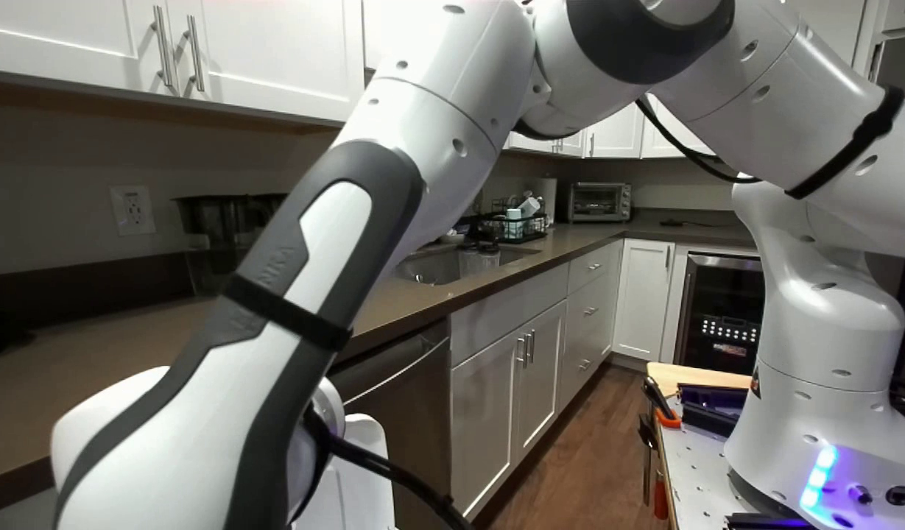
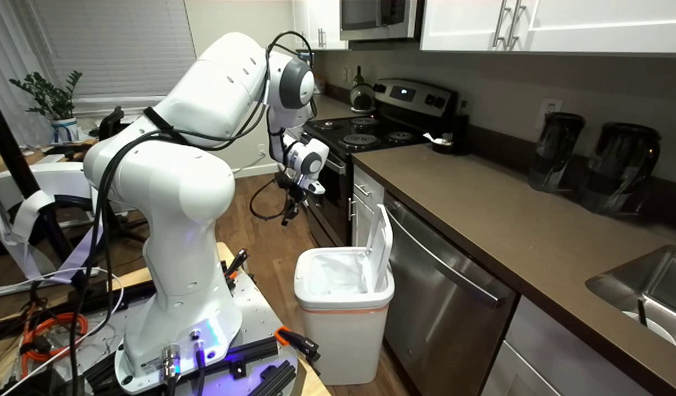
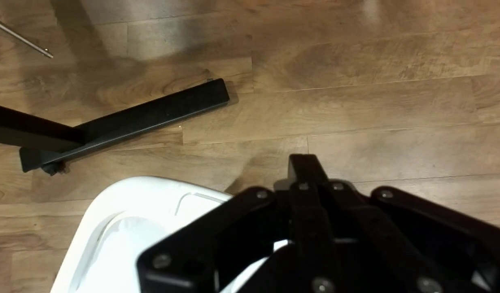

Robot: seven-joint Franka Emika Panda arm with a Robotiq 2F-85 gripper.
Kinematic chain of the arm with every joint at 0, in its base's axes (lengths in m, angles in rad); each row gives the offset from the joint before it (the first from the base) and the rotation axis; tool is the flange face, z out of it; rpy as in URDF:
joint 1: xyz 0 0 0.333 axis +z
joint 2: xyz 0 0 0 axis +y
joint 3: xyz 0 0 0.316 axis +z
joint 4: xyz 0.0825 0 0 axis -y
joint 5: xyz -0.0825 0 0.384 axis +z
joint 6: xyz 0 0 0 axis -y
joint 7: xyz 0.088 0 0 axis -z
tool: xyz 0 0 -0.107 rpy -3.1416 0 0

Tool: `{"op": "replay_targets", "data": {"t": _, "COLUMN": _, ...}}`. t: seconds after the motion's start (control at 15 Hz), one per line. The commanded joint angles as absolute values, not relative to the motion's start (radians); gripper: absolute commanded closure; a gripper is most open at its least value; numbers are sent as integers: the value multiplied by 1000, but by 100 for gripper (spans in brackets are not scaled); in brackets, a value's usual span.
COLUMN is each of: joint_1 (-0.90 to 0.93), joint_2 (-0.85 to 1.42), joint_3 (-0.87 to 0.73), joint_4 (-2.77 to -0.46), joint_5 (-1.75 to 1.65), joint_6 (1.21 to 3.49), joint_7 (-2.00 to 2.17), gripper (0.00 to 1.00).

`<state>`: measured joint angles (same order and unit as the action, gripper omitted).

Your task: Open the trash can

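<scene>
Trash can (image 2: pixel 343 327), lid (image 2: pixel 379 250) raised. Claw (image 3: pixel 321 187) closed, empty; can lies below it, toward the wrist view's lower left.

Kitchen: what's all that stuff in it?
Trash can: 1, white, on the floor, lid up
Dishwasher: 1, silver, beside the trash can
Stove: 1, mostly black, past the dishwasher
Microwave: 1, silver and black, above the stove
Sink: 1, silver, in the counter
Pitchers: 2, dark, on the counter
Toaster oven: 1, silver, on the counter
Cabinets: several, white, above and below the counter
Plant: 1, green, by the blind
Robot arm: 1, white, on a table
Gripper: 1, black, near the trash can
</scene>
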<state>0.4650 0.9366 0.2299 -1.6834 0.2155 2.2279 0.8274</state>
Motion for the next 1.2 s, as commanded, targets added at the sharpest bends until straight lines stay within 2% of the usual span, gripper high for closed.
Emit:
{"op": "replay_targets", "data": {"t": 0.0, "joint_1": 462, "joint_2": 848, "joint_3": 216, "joint_4": -1772, "joint_5": 199, "joint_6": 2222, "joint_7": 764, "gripper": 100}}
{"op": "replay_targets", "data": {"t": 0.4, "joint_1": 469, "joint_2": 805, "joint_3": 196, "joint_4": -1810, "joint_5": 179, "joint_6": 2230, "joint_7": 691, "gripper": 98}}
{"op": "replay_targets", "data": {"t": 0.47, "joint_1": 471, "joint_2": 804, "joint_3": 195, "joint_4": -1812, "joint_5": 176, "joint_6": 2232, "joint_7": 680, "gripper": 74}}
{"op": "replay_targets", "data": {"t": 0.6, "joint_1": 473, "joint_2": 845, "joint_3": 195, "joint_4": -1763, "joint_5": 195, "joint_6": 2223, "joint_7": 698, "gripper": 70}}
{"op": "replay_targets", "data": {"t": 0.67, "joint_1": 473, "joint_2": 845, "joint_3": 195, "joint_4": -1763, "joint_5": 194, "joint_6": 2223, "joint_7": 697, "gripper": 89}}
{"op": "replay_targets", "data": {"t": 0.87, "joint_1": 473, "joint_2": 848, "joint_3": 194, "joint_4": -1762, "joint_5": 194, "joint_6": 2224, "joint_7": 697, "gripper": 70}}
{"op": "replay_targets", "data": {"t": 1.13, "joint_1": 473, "joint_2": 848, "joint_3": 194, "joint_4": -1762, "joint_5": 194, "joint_6": 2224, "joint_7": 697, "gripper": 70}}
